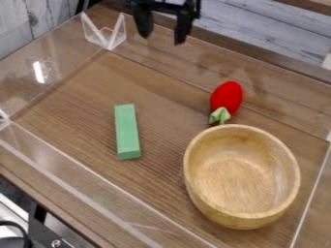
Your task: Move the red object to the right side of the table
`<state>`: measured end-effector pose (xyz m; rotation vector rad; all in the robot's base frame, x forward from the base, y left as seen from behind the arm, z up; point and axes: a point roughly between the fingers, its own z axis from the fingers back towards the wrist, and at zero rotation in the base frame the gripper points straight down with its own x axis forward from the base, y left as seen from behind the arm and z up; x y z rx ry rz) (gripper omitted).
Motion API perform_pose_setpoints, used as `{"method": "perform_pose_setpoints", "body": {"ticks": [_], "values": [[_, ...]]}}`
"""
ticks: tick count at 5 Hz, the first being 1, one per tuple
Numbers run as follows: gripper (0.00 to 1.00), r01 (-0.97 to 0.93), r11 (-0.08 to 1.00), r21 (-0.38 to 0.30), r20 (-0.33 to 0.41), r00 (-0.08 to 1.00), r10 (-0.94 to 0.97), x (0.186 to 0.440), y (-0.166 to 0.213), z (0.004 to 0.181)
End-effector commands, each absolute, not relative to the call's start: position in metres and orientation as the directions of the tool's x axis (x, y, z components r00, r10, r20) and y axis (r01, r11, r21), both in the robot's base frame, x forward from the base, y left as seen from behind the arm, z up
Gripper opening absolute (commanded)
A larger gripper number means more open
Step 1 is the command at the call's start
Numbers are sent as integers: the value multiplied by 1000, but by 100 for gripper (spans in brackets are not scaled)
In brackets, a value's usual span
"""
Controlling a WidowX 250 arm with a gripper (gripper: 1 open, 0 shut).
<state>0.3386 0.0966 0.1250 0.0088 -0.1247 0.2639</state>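
Note:
The red object [226,97], a small red toy fruit with a green stem end, lies on the wood-grain table [168,87] at the right, just behind the wooden bowl. My gripper [161,29] hangs open near the top of the view, well up and to the left of the red object, with nothing between its dark fingers [180,29]. It points downward, and its upper part is cut off by the frame.
A round light wooden bowl [242,174] stands at the front right. A green rectangular block [127,131] lies left of centre. Low clear acrylic walls [52,53] edge the table, with a clear bracket [104,32] at the back left.

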Motion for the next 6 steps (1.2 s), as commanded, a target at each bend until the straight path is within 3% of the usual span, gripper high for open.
{"method": "perform_pose_setpoints", "body": {"ticks": [1,4,6], "values": [[100,-206,978,22,175,964,199,346,112,137],[100,-85,995,42,154,985,78,359,100,113],[100,-55,997,46,155,987,47,372,92,122]]}}
